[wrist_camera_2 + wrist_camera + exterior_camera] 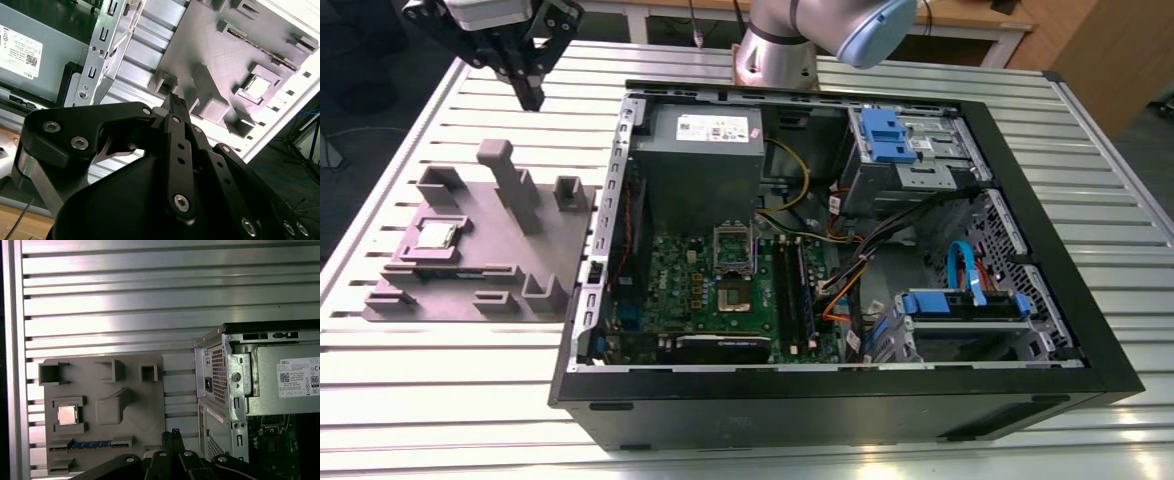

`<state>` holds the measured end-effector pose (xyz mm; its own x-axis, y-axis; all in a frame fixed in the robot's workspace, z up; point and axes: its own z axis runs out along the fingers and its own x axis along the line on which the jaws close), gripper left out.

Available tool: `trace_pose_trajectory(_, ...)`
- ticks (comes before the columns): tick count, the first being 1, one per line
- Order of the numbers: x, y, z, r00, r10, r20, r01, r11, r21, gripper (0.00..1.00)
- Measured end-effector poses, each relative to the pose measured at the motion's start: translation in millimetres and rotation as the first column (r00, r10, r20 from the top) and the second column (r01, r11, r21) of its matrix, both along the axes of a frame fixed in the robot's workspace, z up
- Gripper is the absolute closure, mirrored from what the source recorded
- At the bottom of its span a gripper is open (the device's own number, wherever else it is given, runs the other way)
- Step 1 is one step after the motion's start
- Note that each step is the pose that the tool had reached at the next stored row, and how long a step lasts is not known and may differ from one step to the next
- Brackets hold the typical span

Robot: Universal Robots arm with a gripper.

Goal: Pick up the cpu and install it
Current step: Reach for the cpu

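Observation:
The cpu (pixel 438 235) is a small silver-topped square lying flat in a recess of the grey plastic fixture (pixel 487 270), at the exterior view's left. It appears as the cpu (pixel 67 415) in the first wrist view and the cpu (pixel 258 86) in the second. My gripper (pixel 528 92) hangs high above the table, beyond the fixture's far edge and well apart from the chip. Its black fingers are shut together on nothing; the gripper (pixel 173 433) shows that too. The bare socket (pixel 735 270) sits on the green motherboard inside the open computer case (pixel 1067 330).
Upright blocks (pixel 507 180) rise from the fixture between the gripper and the cpu. The grey power supply (pixel 700 150) with its white label fills the case's far corner. A blue-edged memory stick (pixel 92 444) lies in a fixture slot. The slatted metal table (pixel 454 400) spreads all around.

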<state>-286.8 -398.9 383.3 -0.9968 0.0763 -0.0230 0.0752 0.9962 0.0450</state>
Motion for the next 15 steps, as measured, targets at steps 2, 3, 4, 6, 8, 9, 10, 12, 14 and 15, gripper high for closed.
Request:
trace_pose_trajectory(2,-0.4,0.0,-0.1,1.0,0.0,0.0,0.0,1.0,0.0,0.9)
trace_pose_trajectory(3,-0.5,0.0,-0.1,1.0,0.0,0.0,0.0,1.0,0.0,0.9)
trace_pose_trajectory(4,-0.7,0.0,-0.1,1.0,0.0,0.0,0.0,1.0,0.0,0.9)
trace_pose_trajectory(6,-1.1,0.0,-0.1,1.0,0.0,-0.0001,0.0,1.0,-0.0001,0.9)
trace_pose_trajectory(8,-1.3,0.0,-0.3,1.0,0.0,-0.0001,0.0,1.0,0.0,0.9)
trace_pose_trajectory(9,-1.5,0.0,-0.4,1.0,0.0,0.0,0.0,1.0,0.0,0.9)
trace_pose_trajectory(10,-1.5,0.0,-0.5,1.0,0.0,-0.0001,0.0,1.0,0.0,0.9)
trace_pose_trajectory(12,-1.9,0.0,-1.2,1.0,0.0,-0.0002,0.0,1.0,0.0,0.9)
trace_pose_trajectory(14,-2.1,0.0,-1.4,1.0,0.0,-0.0002,0.0,1.0,-0.0001,0.9)
trace_pose_trajectory(15,-2.2,0.0,-1.6,1.0,0.0,-0.0001,0.0,1.0,0.0001,0.9)
